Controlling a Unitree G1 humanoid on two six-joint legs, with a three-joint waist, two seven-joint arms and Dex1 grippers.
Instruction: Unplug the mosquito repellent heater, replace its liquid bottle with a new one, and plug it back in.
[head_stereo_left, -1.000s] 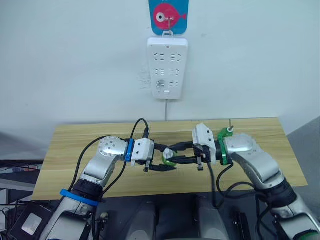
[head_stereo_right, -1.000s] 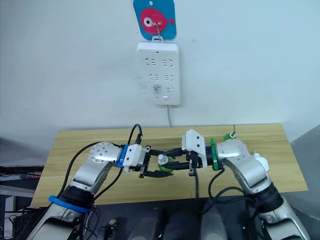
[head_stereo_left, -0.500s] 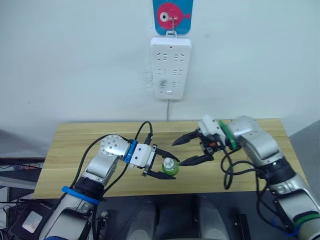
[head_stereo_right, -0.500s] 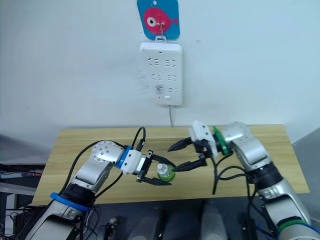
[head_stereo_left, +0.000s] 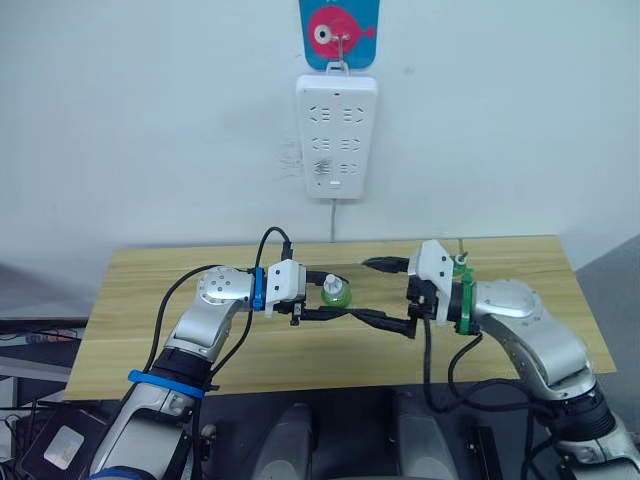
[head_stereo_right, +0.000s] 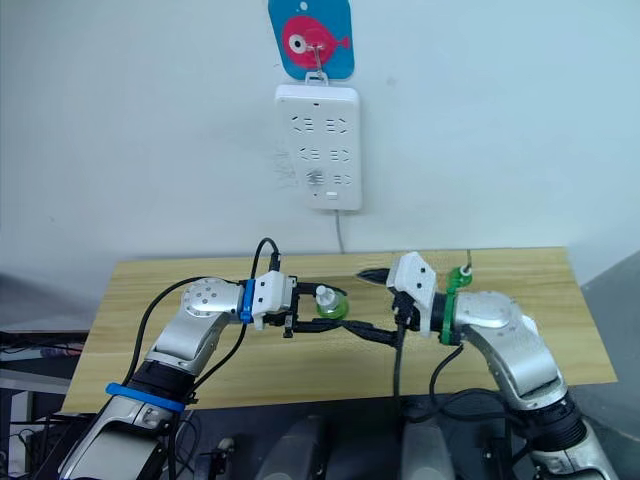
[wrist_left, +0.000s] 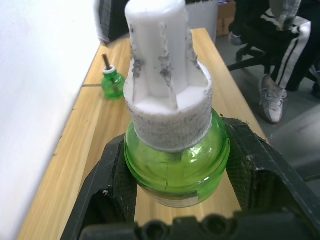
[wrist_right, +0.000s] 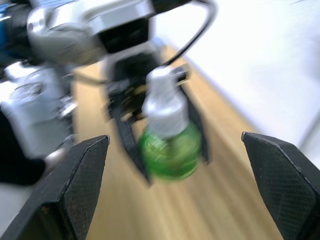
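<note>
Moved slightly but not raised since before, green bottle (head_stereo_left: 335, 292) upright, white cap up, clamped in left hand (head_stereo_left: 330, 305); right hand (head_stereo_left: 385, 296) wide open, apparently empty.

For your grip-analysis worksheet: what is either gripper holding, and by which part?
The left gripper clamps the round green liquid bottle with a white cap by its belly. The right gripper is open, holding nothing.

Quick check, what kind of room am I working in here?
Likely a lab or office test bay, not a home: a bare wooden table against a plain white wall, a power strip hung from a fish hook plate, and a seated person's legs past the table end.
</note>
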